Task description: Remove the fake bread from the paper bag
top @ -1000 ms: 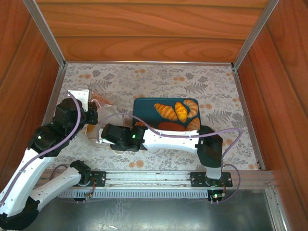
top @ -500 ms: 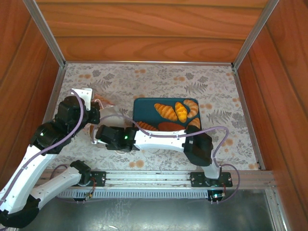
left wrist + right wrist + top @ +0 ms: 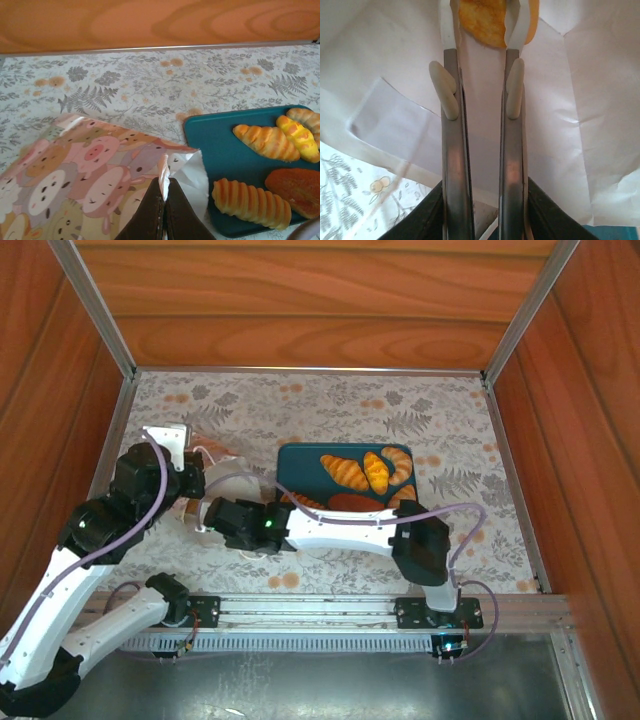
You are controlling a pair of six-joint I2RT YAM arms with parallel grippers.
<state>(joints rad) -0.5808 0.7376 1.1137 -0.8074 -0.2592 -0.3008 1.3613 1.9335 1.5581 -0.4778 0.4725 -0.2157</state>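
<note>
From my right wrist camera I see inside the paper bag (image 3: 580, 100): my right claw (image 3: 482, 17) straddles one fake bread (image 3: 480, 32), though I cannot tell if it grips. My left wrist camera shows my left claw (image 3: 163, 202) clenched on the bag's edge, and pastries (image 3: 252, 205) on the tray (image 3: 215, 145).

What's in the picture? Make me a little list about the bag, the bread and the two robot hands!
paper bag: on the flowery tablecloth, next to the teal tray
left hand: shut, pinching the bag's white edge
right hand: inside the bag, tips either side of a golden bread piece; grip unclear
on the tray: croissants, a ridged roll, a reddish flat pastry
</note>
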